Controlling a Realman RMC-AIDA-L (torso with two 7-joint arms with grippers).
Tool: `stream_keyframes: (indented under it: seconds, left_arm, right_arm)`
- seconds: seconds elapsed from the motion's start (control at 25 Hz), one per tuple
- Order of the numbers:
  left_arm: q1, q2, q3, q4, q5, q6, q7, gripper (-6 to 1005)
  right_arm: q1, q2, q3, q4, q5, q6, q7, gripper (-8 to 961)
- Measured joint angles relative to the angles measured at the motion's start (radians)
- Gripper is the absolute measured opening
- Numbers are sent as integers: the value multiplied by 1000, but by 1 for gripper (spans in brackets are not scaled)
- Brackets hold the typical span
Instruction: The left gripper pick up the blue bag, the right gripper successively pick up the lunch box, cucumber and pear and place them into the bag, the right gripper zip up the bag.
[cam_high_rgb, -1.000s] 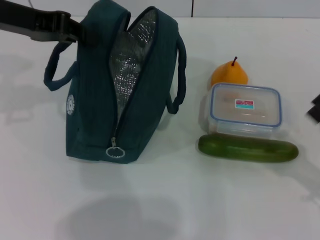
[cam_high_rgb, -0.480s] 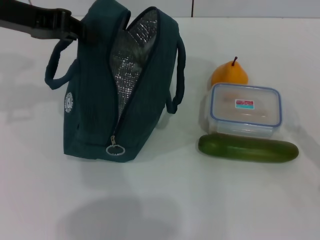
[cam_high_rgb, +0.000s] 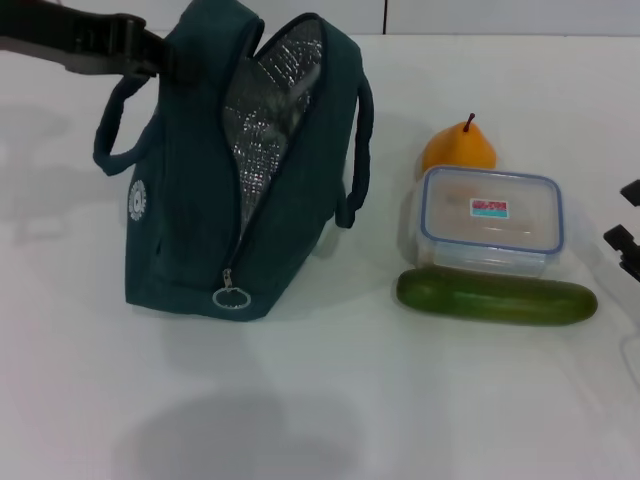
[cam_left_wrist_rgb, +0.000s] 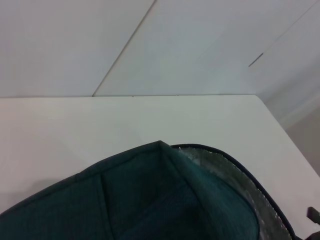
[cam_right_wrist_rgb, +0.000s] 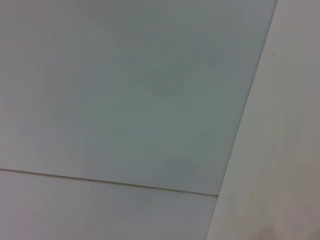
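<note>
The blue bag (cam_high_rgb: 200, 180) stands at the left of the white table, unzipped, its silver lining (cam_high_rgb: 265, 120) showing. My left gripper (cam_high_rgb: 160, 58) reaches in from the upper left and is shut on the bag's top edge by its near handle. The left wrist view shows the bag's top (cam_left_wrist_rgb: 150, 200) close up. The lunch box (cam_high_rgb: 490, 220) sits at the right, with the pear (cam_high_rgb: 458, 150) behind it and the cucumber (cam_high_rgb: 496, 296) in front of it. My right gripper (cam_high_rgb: 628, 222) is open at the right edge, beside the lunch box and apart from it.
The ring zipper pull (cam_high_rgb: 231, 297) hangs at the bag's near lower end. Bare white table (cam_high_rgb: 330, 400) lies in front of the bag and the food. The right wrist view shows only pale flat surfaces.
The bag has stayed about where it was under the left gripper. The right gripper, out of view half a second ago, shows again at the right edge.
</note>
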Motion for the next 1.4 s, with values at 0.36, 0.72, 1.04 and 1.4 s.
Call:
stream_keyframes:
  seconds: [0.36, 0.72, 1.04, 1.4]
  left_arm:
    - [-17, -2, 0, 0, 4, -2, 2, 44]
    - [-13, -4, 0, 0, 5, -2, 12, 44]
    - [-11, -5, 0, 0, 6, -2, 14, 44]
    - [-11, -6, 0, 0, 5, -3, 16, 44]
  right_arm:
    - [56, 5, -2, 4, -42, 60, 16, 868]
    - [115, 6, -4, 17, -66, 71, 17, 868]
    - [121, 5, 0, 17, -70, 67, 18, 868]
    - [119, 5, 2, 9, -70, 49, 18, 869]
